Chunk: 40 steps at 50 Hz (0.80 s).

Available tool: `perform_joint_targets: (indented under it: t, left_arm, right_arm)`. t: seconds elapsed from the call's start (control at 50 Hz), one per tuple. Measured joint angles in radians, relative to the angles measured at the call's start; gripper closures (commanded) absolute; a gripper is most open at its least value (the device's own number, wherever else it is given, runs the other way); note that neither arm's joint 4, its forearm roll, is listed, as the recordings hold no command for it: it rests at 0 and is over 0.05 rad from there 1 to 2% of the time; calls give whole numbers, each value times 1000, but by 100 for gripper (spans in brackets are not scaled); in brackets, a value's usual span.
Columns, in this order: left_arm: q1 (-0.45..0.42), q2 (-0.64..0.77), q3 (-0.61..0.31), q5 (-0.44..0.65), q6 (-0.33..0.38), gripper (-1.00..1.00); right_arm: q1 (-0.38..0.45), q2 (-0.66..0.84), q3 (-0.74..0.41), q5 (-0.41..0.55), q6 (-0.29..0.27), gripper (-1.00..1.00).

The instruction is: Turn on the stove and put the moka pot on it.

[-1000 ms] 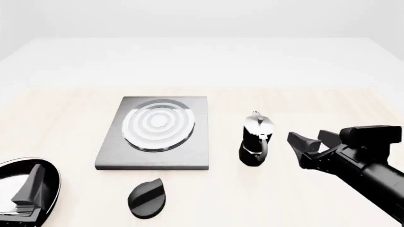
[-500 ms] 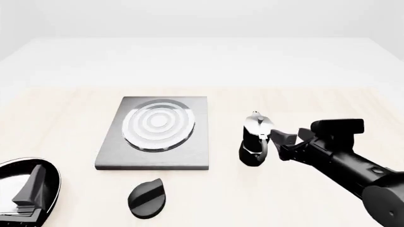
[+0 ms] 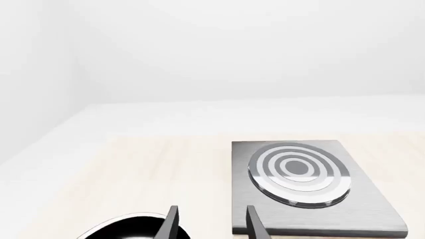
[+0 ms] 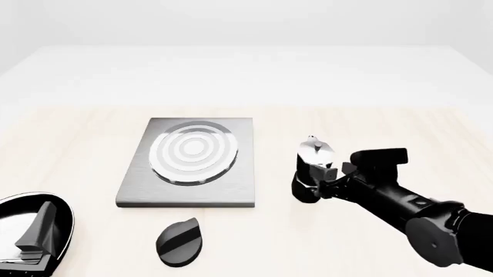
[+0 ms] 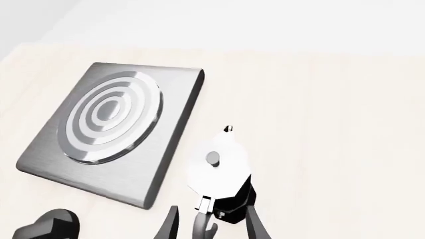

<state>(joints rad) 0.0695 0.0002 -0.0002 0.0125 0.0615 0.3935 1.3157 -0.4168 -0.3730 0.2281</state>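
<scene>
where right tool (image 5: 207, 224) straddles moka pot (image 4: 311, 171) handle

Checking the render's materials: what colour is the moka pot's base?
Black, under a shiny silver top; clearest in the front view on the moka pot.

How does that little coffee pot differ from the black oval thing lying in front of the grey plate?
The moka pot stands upright and tall with a narrow waist; the knob lies low and flat on the table. The moka pot has a shiny silver top over a black base; the knob is black all over. The moka pot sits right of the stove, with the right gripper at its handle; the knob has nothing near it. Both rest on the table, off the stove.
</scene>
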Motion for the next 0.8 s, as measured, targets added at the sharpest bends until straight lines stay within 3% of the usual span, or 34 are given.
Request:
perform_joint_targets:
  t: [0.68, 0.7, 0.8]
  left_arm:
    - [17, 0, 0, 12, -6, -100]
    - [18, 0, 0, 13, -6, -100]
    - [20, 0, 0, 14, -6, -100]
  right_arm:
    - [60, 197, 12, -153, 56, -100]
    - [61, 202, 13, -156, 57, 100]
    - [63, 205, 21, -180, 54, 100]
